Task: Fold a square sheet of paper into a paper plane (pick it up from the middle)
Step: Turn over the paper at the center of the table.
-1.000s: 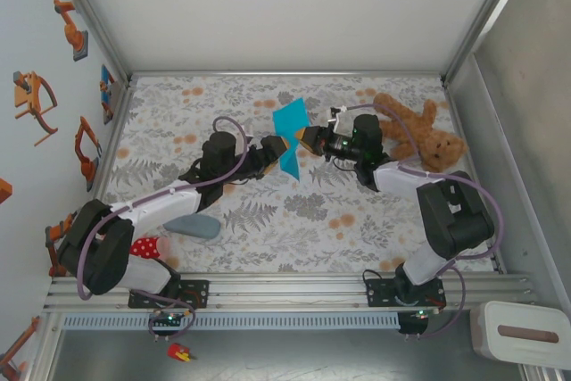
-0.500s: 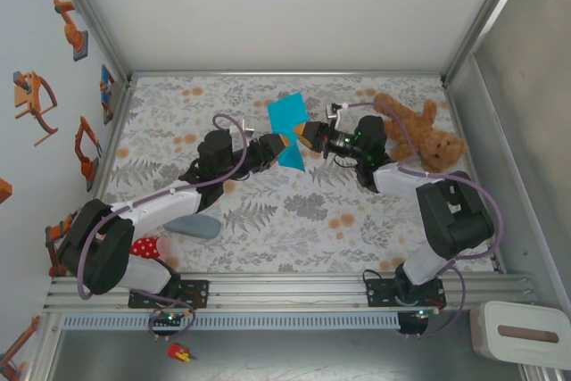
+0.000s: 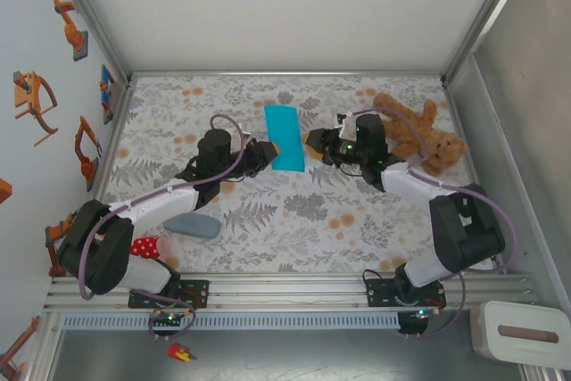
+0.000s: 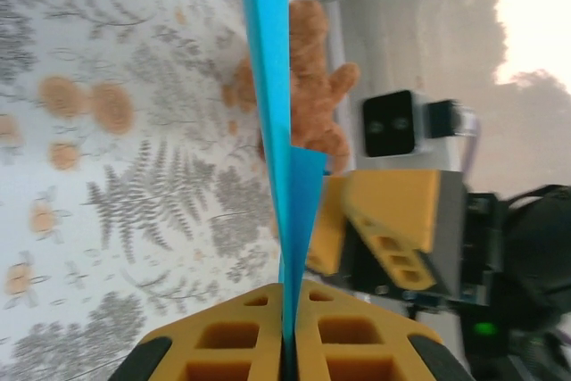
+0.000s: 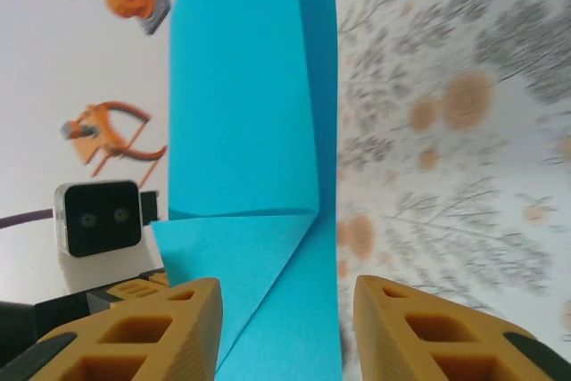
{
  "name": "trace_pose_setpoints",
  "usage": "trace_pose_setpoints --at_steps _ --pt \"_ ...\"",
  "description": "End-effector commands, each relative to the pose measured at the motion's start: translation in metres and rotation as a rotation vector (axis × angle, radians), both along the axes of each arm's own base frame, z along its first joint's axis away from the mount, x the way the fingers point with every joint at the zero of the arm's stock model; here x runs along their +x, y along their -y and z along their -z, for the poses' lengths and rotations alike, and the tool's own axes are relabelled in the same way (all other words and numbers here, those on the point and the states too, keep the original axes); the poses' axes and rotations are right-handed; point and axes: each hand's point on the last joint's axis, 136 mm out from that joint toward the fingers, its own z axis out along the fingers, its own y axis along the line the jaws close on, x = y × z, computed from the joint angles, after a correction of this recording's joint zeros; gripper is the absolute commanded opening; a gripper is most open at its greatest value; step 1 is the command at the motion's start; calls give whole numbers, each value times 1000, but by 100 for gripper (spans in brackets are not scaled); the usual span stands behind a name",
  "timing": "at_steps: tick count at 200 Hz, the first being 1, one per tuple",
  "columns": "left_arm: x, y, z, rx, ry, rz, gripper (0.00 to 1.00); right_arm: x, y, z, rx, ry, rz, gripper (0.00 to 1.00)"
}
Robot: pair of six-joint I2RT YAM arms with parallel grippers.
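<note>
The turquoise sheet of paper [image 3: 284,136] is folded into a long layered strip and held above the middle of the table. My left gripper [image 3: 271,151] is shut on its near edge. In the left wrist view the paper [image 4: 272,86] runs edge-on up from the closed yellow jaws of the left gripper [image 4: 290,310]. My right gripper [image 3: 309,140] stands open just right of the strip. In the right wrist view the paper [image 5: 250,131], with a diagonal fold, hangs between the spread fingers of the right gripper [image 5: 285,314], which do not clamp it.
A brown teddy bear [image 3: 421,131] lies at the back right, close behind the right arm. A grey-blue oblong case [image 3: 192,225] and a red dotted object [image 3: 147,247] lie near the left arm's base. Metal frame walls border the flowered table [image 3: 294,211].
The left gripper has closed on the paper and the right gripper has let go and opened. The paper has turned from a tilted diamond to a straighter strip.
</note>
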Motion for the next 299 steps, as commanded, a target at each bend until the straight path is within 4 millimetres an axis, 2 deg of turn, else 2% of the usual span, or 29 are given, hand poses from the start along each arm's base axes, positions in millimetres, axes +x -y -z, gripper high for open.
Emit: trace_pose_setpoints --at_steps 1,12,29,49,81,100,121,154,189,206,225,240,252,270,299 --pt "-1 -16 0 152 28 1 9 4 36 -2 -264 81 87 45" --pt "-6 -31 14 297 -6 -5 10 5 52 -3 -358 96 130 45" --pt "-11 -57 25 516 -36 -12 10 6 74 -4 -494 111 186 45" --pt "-14 -82 28 712 -38 -23 10 5 95 -6 -600 129 251 45" --pt "-11 -117 25 1003 -36 -65 10 4 115 -16 -666 156 326 45" --pt "-7 -125 19 1168 -10 -62 10 4 121 -18 -688 168 352 44" --pt "0 -128 23 1338 2 -70 10 4 127 -16 -714 167 370 44" --pt "9 -105 32 1500 34 -47 9 2 134 -12 -749 156 382 44" --pt "11 -70 63 1581 23 19 9 -4 145 -13 -764 161 421 43" --pt "7 -45 85 1526 -8 71 11 -7 153 -10 -774 152 444 43" --pt "0 -11 111 1356 -64 137 15 -9 158 -6 -775 136 458 43" --pt "-5 12 121 1222 -85 177 24 -9 158 -2 -771 120 457 43" --pt "-8 24 123 1134 -98 196 32 -10 156 3 -769 107 446 43" --pt "-7 35 114 1019 -96 209 41 -10 153 9 -765 90 424 42" --pt "-8 44 83 801 -71 234 52 -7 138 15 -723 78 359 42"
